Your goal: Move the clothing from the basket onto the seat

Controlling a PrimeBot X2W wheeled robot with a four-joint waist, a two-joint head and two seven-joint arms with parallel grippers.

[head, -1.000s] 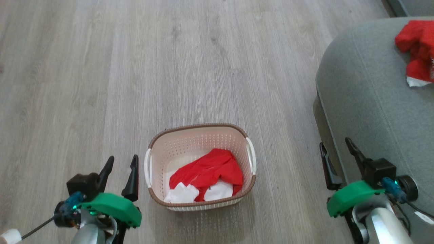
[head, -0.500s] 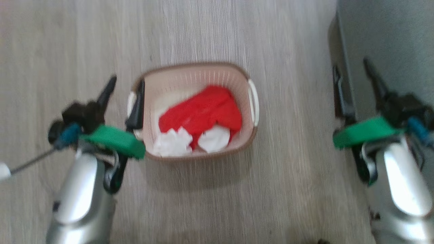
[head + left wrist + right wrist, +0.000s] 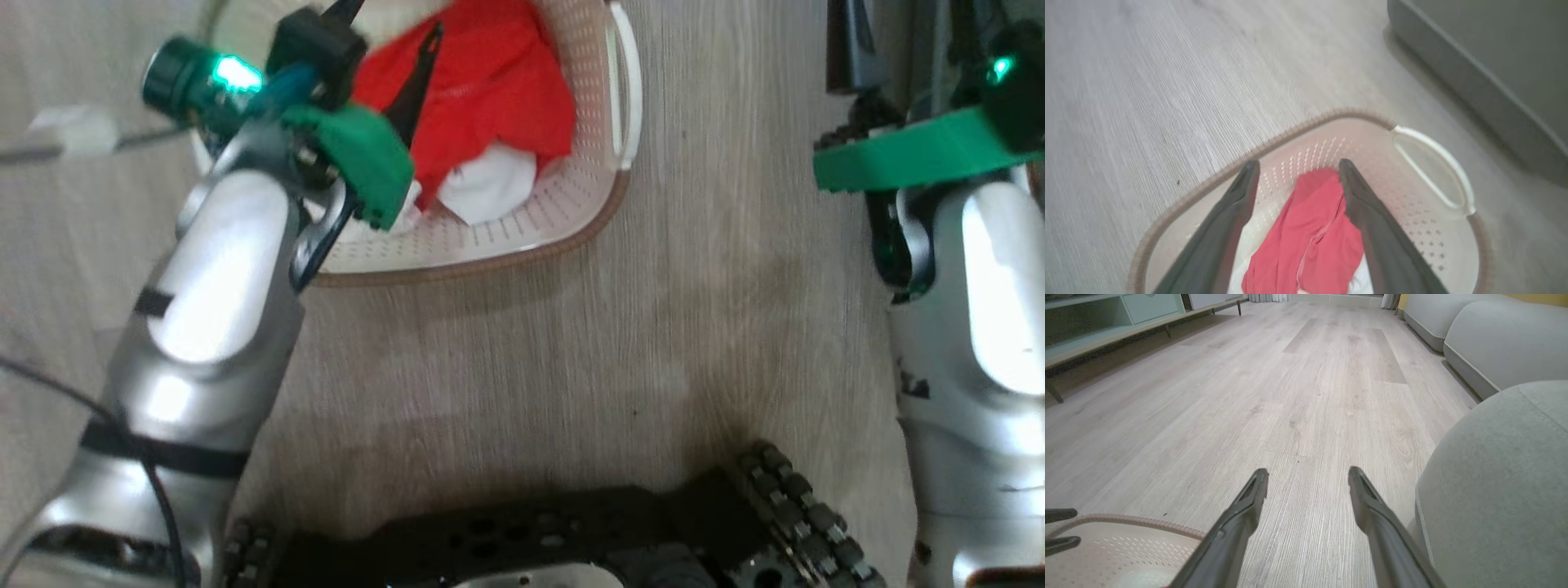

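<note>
The red clothing [image 3: 1306, 241] lies in the basket [image 3: 1429, 228], just ahead of the left end effector [image 3: 1295, 165], released and empty. A shallow pinch could slip off; a deep one could catch the basket wall. The right end effector [image 3: 1308, 475] is released too.

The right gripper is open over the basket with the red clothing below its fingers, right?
No, that is the left gripper, open over the basket with the red clothing below its fingers, as the left wrist view shows. The right gripper is open over the floor beside the seat.
</note>
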